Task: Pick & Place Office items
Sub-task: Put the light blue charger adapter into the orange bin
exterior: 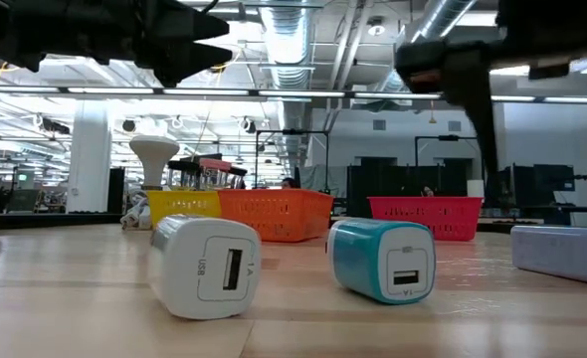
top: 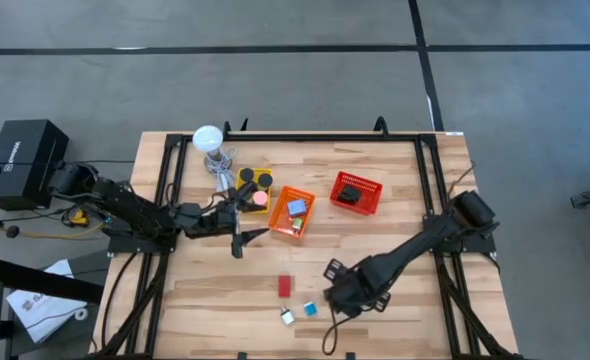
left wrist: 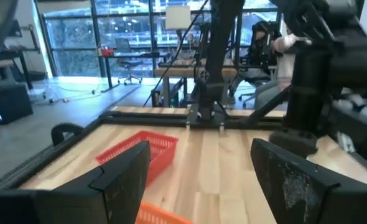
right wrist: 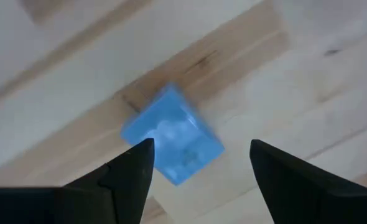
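My right gripper (right wrist: 199, 171) is open and points down over the teal-blue cube (right wrist: 171, 143), which lies on the wood between and beyond its fingers, untouched. From above, this gripper (top: 327, 292) is just right of the teal cube (top: 309, 309). A white cube (top: 288, 316) and a red flat rectangle (top: 285, 286) lie nearby. In the low view the white cube (exterior: 206, 267) and teal cube (exterior: 383, 259) rest on their sides. My left gripper (top: 243, 228) is open in the air beside the orange basket (top: 293, 212), which holds a light-blue block (top: 296, 208).
The yellow basket (top: 253, 185) holds black pucks and a pink lump (top: 260, 198). The red basket (top: 356, 191) holds a black item. A white round-headed stand (top: 208, 140) is at the far left. A pale block (exterior: 562, 254) lies at the low view's right edge.
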Action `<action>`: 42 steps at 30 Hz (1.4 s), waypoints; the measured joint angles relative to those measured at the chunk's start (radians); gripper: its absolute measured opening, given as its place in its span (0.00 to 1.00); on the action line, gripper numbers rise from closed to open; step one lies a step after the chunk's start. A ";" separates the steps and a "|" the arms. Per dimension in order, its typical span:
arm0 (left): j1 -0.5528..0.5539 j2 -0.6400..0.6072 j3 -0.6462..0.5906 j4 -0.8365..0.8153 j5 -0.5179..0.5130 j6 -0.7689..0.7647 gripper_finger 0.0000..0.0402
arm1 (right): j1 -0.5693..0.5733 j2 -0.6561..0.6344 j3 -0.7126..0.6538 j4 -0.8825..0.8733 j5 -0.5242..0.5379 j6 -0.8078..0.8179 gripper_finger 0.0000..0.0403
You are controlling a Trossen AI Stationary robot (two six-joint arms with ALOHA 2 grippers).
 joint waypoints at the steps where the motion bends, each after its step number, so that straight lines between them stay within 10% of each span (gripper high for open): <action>1: -0.001 0.000 0.000 0.001 0.002 -0.008 0.68 | 0.005 0.018 0.009 -0.011 0.011 -0.024 0.64; 42: -0.007 0.000 -0.001 -0.007 0.009 -0.059 0.68 | 0.016 0.062 -0.021 -0.023 -0.003 -0.198 0.64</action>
